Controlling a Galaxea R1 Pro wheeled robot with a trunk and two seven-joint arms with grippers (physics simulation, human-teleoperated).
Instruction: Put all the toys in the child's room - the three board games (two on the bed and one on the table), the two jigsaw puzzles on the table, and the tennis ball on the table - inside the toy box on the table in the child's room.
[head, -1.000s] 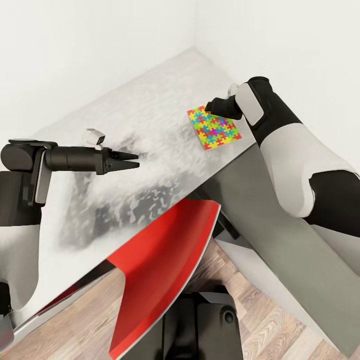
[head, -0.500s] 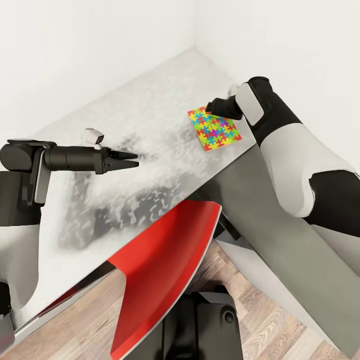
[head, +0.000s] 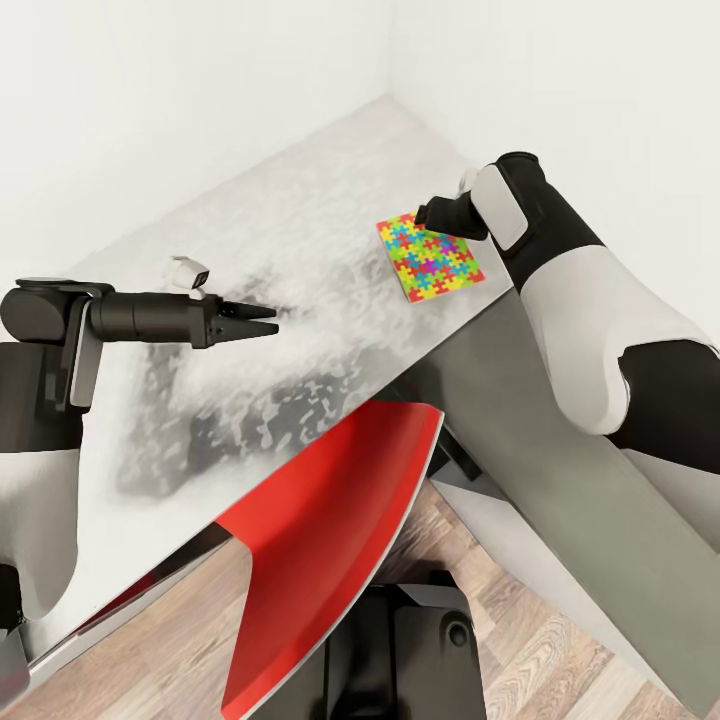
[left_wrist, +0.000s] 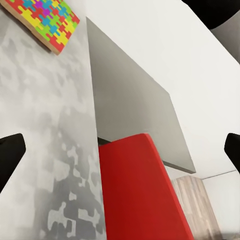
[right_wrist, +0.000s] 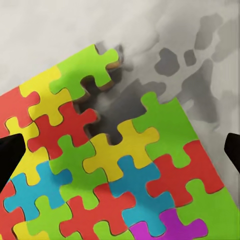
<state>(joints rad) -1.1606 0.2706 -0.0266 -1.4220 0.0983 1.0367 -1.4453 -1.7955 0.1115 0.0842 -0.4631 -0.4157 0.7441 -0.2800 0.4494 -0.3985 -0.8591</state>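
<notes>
The right tool (head: 420, 213) hangs low over the far corner of the jigsaw puzzle (head: 430, 256), fingers spread wide with nothing held; in its wrist view only the dark fingertips show at either side, with the puzzle's bright pieces between. The slab lies flat on the light-grey table (head: 300, 250), near the edge where the lower dark section joins. The left tool (head: 268, 320) hovers well apart over bare table, its fingers spread wide and empty. The slab being thin and flat, I judge the fingers may scrape the table, or skid it off the edge.
</notes>
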